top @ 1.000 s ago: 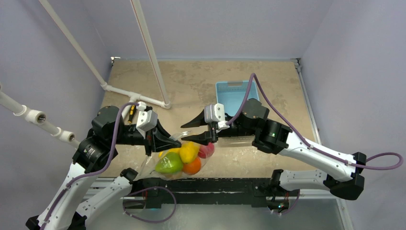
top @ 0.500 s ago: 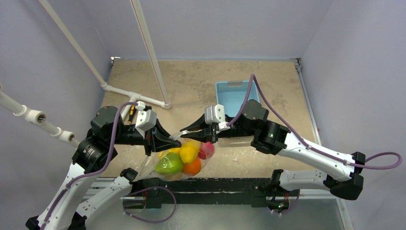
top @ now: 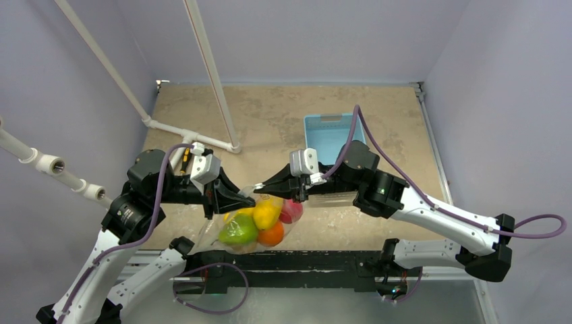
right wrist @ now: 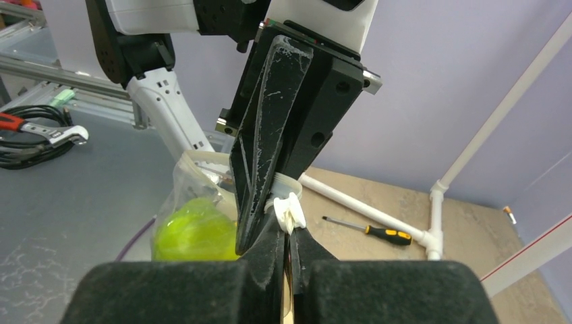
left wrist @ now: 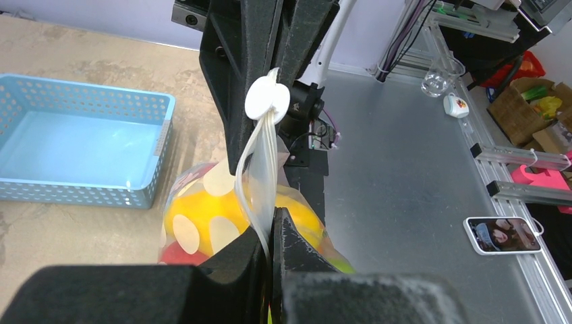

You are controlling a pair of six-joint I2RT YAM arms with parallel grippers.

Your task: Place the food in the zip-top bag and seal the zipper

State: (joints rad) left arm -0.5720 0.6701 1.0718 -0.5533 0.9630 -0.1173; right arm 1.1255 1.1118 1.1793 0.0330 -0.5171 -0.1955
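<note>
Left end effector (top: 251, 198) pinches the clear dotted bag (left wrist: 257, 177), bulging with fruits (top: 265, 216).

left tool (top: 251, 198) clamped, right tool (top: 262, 188) clamped

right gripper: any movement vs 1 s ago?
Yes. The right gripper closed: its far finger swung toward the near table edge, away from the light-blue basket, onto the zipper. The wrist itself barely shifted.

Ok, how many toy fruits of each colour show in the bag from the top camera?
green fruit: 1
yellow fruit: 1, with a yellow bit beside it that may be a second
orange fruit: 1
red fruit: 1
Total: 4 clearly visible
</note>
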